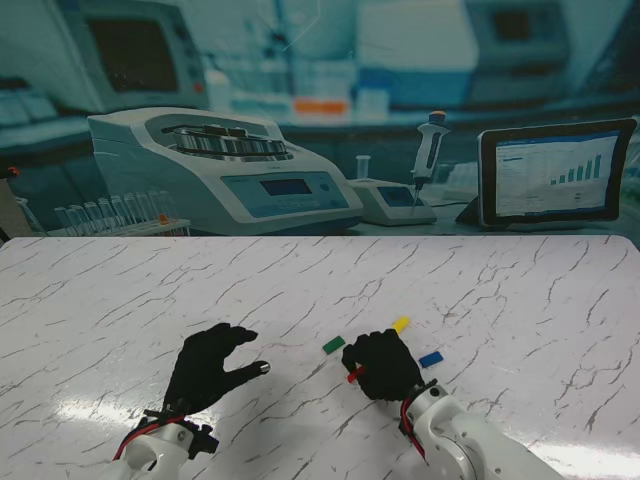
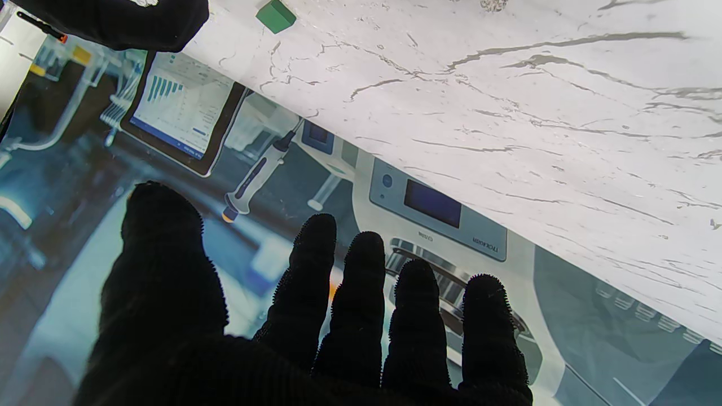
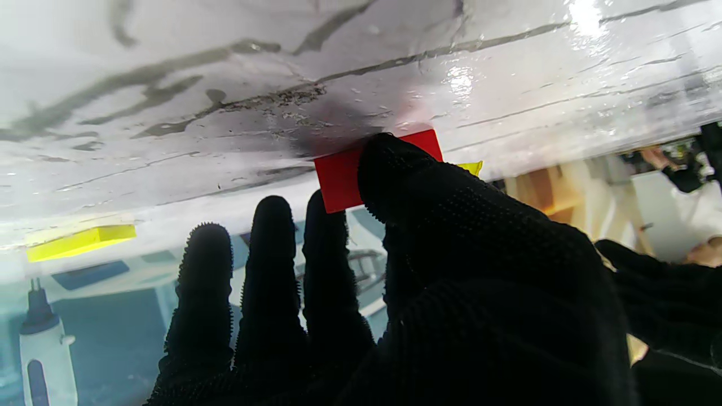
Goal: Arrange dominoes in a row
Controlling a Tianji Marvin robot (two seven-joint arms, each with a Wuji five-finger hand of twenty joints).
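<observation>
Pinching the red domino (image 3: 341,176) between thumb and fingers, the right hand (image 1: 384,365) sits low over the marble tabletop (image 1: 500,300), nearest to me of the things that matter; in the right wrist view the tile's edge looks to be at or just off the surface, though I cannot tell whether it touches. The left hand (image 1: 208,368) hangs beside it on the left, fingers spread and holding nothing. Just beyond the right hand lie the loose tiles: a blue domino (image 1: 431,358) at its right, a green domino (image 1: 333,344) at its left, and a yellow domino (image 1: 401,323) farthest from me, all flat and apart from one another. These tiles look small, light, rigid and smooth, so I judge they will slide easily on the glossy marble and tip at a nudge. The sound grip is probably across the two broad faces, near the middle, leaving the narrow bottom edge free to set down squarely.
</observation>
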